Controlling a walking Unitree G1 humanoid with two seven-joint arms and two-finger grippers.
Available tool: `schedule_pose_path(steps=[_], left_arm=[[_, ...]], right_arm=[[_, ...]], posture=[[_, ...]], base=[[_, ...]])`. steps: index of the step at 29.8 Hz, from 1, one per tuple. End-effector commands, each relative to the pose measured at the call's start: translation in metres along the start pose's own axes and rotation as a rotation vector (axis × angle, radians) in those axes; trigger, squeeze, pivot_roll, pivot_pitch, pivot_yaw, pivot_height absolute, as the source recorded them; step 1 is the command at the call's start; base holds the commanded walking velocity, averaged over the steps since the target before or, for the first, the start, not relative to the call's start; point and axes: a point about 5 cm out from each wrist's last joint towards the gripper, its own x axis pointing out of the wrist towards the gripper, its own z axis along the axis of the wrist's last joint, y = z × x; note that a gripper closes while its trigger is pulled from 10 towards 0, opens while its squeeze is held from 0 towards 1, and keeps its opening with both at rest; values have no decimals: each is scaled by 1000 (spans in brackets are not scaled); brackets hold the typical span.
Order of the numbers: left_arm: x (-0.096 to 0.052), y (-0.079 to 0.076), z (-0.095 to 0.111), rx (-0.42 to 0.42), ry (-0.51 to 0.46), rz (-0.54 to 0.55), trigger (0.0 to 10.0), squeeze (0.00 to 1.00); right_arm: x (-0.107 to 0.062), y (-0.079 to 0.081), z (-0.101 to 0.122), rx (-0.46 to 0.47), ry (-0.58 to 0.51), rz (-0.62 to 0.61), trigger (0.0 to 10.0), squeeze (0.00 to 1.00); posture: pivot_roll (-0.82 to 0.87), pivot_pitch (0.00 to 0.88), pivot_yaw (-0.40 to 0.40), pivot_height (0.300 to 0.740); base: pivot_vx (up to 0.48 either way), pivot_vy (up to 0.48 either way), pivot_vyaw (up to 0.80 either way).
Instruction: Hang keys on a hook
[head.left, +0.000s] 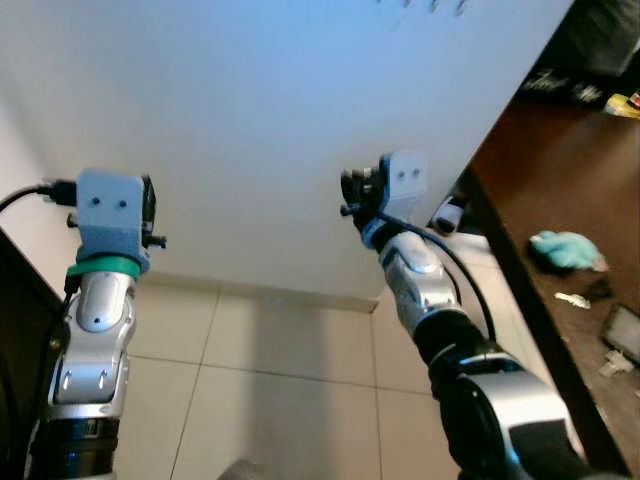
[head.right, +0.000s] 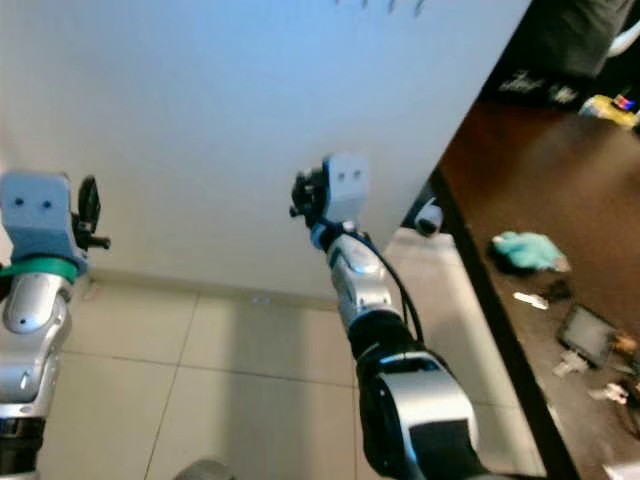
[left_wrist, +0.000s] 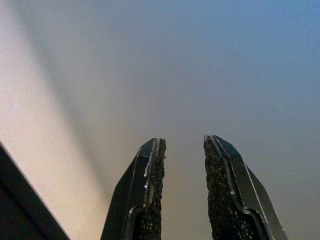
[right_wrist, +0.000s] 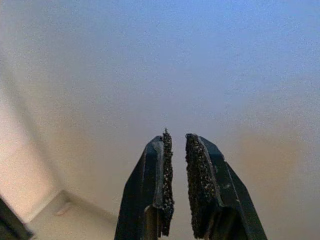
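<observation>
Pale tiled floor (head.left: 280, 370), open between both raised silver arms. Left gripper (left_wrist: 182, 150): fingers parted by a moderate gap, holding nothing. Right gripper (right_wrist: 178, 140): fingers narrowly apart, holding nothing. Plain white wall (head.left: 260, 130) just ahead. Dark brown wooden counter (head.left: 540, 160) at right bears a crumpled teal cloth (head.left: 566, 249); its edge bounds the right arm. Faint hooks (head.right: 385, 6) high on the wall; whether keys hang there cannot be told.

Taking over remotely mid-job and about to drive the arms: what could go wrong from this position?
1. Both grippers hold nothing: the left gripper and right gripper show bare gaps, so any hanging motion would likely be empty.
2. Both arms point at the white wall; reaching forward risks striking it.
3. The dark table lies close beside the right arm; swinging outward could hit its edge or knock the teal cloth.
</observation>
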Motion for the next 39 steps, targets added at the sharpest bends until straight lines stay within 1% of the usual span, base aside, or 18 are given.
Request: schedule_pose_path(steps=[1, 4, 10, 15, 32, 39], left_arm=[[-2, -19, 7, -27, -23, -106, 10000, 0], [-4, -29, 11, -35, -36, -176, 10000, 0], [-5, -35, 13, -28, -43, -213, 10000, 0], [-5, -32, 12, -29, -35, -209, 10000, 0], [-6, -33, 12, -31, -27, -214, 10000, 0], [-5, -31, 9, -43, -12, -194, 10000, 0]], right_arm=[[-6, -12, -6, 19, 22, -39, 10000, 0], [-6, -12, -5, 15, 19, -37, 10000, 0], [-6, -12, -4, 15, 16, -35, 10000, 0], [-6, -12, -5, 15, 20, -33, 10000, 0], [-6, -12, -5, 16, 18, -29, 10000, 0], [-4, -10, -3, 17, 11, -24, 10000, 0]], posture=[[380, 0, -34, 740], [378, 0, -33, 740], [376, 0, -33, 740], [377, 0, -32, 740], [377, 0, -34, 740], [377, 0, -35, 740]], base=[[0, 0, -800], [0, 0, -800], [0, 0, -800], [0, 0, -800], [0, 0, -800], [0, 0, -800]])
